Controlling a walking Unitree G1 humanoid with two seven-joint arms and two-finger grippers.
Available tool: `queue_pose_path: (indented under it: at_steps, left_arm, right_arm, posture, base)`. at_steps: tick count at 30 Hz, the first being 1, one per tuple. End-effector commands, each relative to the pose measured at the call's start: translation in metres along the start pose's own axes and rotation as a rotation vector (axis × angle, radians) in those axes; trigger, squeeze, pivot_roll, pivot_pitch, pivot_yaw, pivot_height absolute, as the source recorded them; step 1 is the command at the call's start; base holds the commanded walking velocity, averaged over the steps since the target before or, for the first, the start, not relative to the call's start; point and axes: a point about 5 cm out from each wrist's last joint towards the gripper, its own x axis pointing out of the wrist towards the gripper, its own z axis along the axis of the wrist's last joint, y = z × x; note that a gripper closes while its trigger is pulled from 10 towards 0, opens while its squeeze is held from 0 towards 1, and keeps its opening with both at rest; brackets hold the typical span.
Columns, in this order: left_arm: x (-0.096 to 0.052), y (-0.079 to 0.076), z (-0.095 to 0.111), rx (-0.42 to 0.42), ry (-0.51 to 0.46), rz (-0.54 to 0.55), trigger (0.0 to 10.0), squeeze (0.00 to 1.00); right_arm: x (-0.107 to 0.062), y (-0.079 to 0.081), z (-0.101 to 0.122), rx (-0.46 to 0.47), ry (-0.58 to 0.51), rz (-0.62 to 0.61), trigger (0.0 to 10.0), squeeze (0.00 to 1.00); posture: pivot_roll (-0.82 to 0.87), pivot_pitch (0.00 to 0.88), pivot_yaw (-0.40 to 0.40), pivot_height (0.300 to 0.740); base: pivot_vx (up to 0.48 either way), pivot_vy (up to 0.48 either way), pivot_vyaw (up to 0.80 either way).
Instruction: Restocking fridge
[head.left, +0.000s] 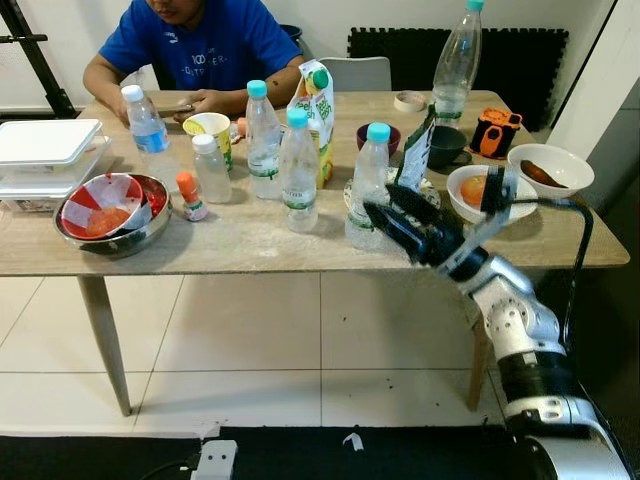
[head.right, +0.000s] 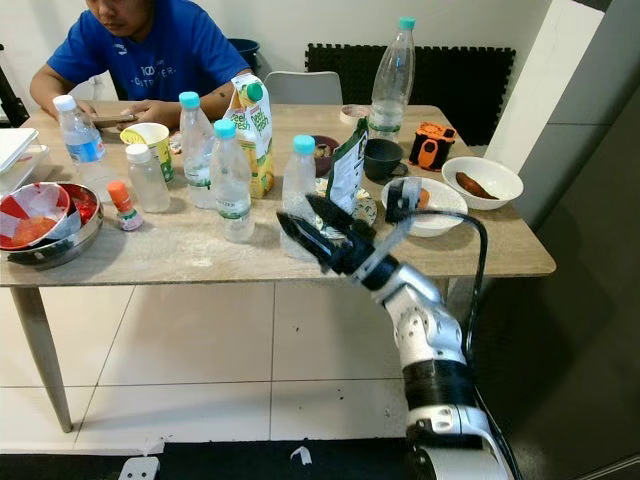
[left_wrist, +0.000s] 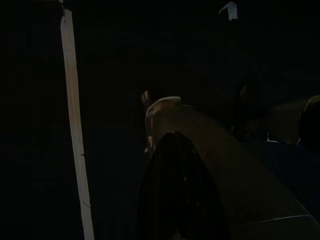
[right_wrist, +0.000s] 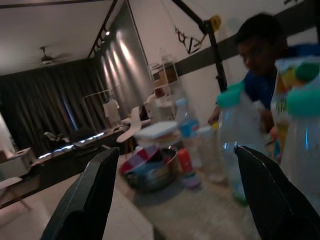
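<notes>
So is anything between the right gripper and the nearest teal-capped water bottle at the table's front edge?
Nothing visible. The right gripper is open and right beside the water bottle, with only open air between them. Another bottle stands clear on the robot's left, and a dark green pouch stands just behind.

A pale, matt wood-grain surface (head.left: 250, 240) is seen on glossy white floor tiles (head.left: 240, 340). Clear plastic bottles with teal caps (head.left: 298, 170) are seen beside a shiny round metal bowl (head.left: 110, 240). The right tool (head.left: 400, 222) is finished in matt black, its arm in brushed silver metal.
</notes>
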Motion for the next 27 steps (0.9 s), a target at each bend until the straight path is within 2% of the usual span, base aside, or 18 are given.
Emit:
queue_pose_path:
  at_steps: [1, 4, 5, 9, 13, 18, 23, 27]
  left_arm:
    - [-0.001, -0.002, -0.011, -0.018, 0.031, -0.005, 10.0, 0.00]
    - [-0.001, -0.002, -0.011, -0.018, 0.033, -0.006, 10.0, 0.00]
    - [-0.001, -0.003, -0.013, -0.022, 0.034, -0.005, 10.0, 0.00]
    - [-0.001, -0.003, -0.013, -0.023, 0.035, -0.005, 10.0, 0.00]
    - [-0.002, -0.006, -0.018, -0.025, 0.041, -0.011, 10.0, 0.00]
    - [-0.002, -0.007, -0.021, -0.025, 0.045, -0.013, 10.0, 0.00]
    - [-0.007, -0.002, -0.035, -0.027, 0.069, -0.005, 10.0, 0.00]
    - [-0.009, 0.000, -0.041, -0.021, 0.079, -0.004, 10.0, 0.00]
  right_arm:
    - [0.006, -0.007, 0.001, -0.046, 0.007, -0.088, 10.0, 0.00]
    - [0.013, -0.013, 0.006, -0.090, 0.007, -0.148, 10.0, 0.00]
    - [0.027, -0.020, 0.013, -0.196, 0.031, -0.238, 10.0, 0.00]
    - [0.032, -0.021, 0.015, -0.233, 0.042, -0.263, 10.0, 0.00]
    - [0.049, -0.024, 0.024, -0.322, 0.061, -0.329, 10.0, 0.00]
    - [0.053, -0.024, 0.027, -0.330, 0.057, -0.341, 10.0, 0.00]
    - [0.072, -0.022, 0.046, -0.375, 0.016, -0.356, 10.0, 0.00]
    - [0.078, -0.020, 0.048, -0.387, 0.005, -0.361, 10.0, 0.00]
  posture:
    - [-0.03, 0.073, -0.032, 0.740]
    - [-0.03, 0.077, -0.035, 0.740]
    - [-0.03, 0.081, -0.040, 0.740]
    - [-0.03, 0.082, -0.041, 0.740]
    - [-0.02, 0.107, -0.044, 0.740]
    - [-0.02, 0.119, -0.046, 0.740]
    - [0.00, 0.168, -0.048, 0.740]
    - [0.01, 0.193, -0.048, 0.740]
  base:
    - [0.000, 0.000, 0.00]
    - [0.000, 0.000, 0.00]
    - [0.000, 0.000, 0.00]
    - [0.000, 0.000, 0.00]
    - [0.000, 0.000, 0.00]
    - [0.000, 0.000, 0.00]
    - [0.000, 0.000, 0.00]
    - [0.000, 0.000, 0.00]
